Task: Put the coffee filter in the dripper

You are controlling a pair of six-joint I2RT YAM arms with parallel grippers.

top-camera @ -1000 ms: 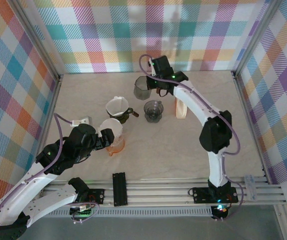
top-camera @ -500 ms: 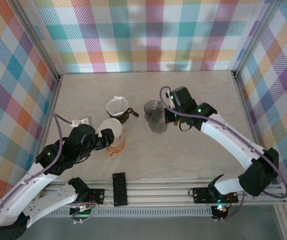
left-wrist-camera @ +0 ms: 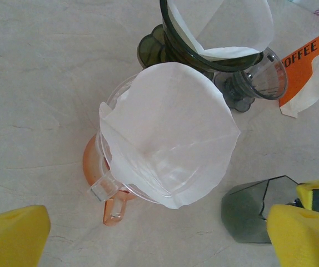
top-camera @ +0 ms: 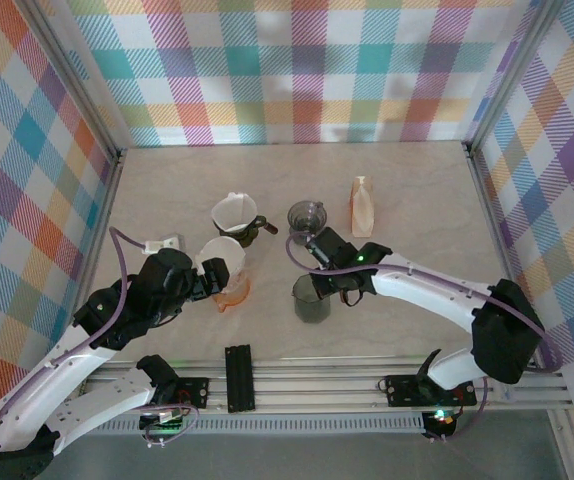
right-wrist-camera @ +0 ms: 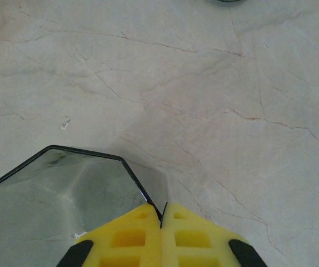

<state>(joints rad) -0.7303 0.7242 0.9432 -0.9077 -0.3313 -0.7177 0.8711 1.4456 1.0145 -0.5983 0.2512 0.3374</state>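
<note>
Coffee filter (left-wrist-camera: 168, 133) resting in the dripper (left-wrist-camera: 99, 186), left gripper (left-wrist-camera: 158, 236) spread wide around it

The white paper cone sits mouth-up inside the clear dripper, just ahead of the left gripper and between its fingers, which stand fully apart and touch nothing. The paper edge overhangs the rim toward the right-hand finger, so placement looks done but a little skewed. The next move is probably to let go of the cup in the right gripper. Right gripper (right-wrist-camera: 161, 222) is pinched closed on the rim of a smoky grey cup (right-wrist-camera: 54, 189).

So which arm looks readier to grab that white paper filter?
Left. The left pincer hangs open right over the filter; the right pincer is shut on the grey cup's rim.
</note>
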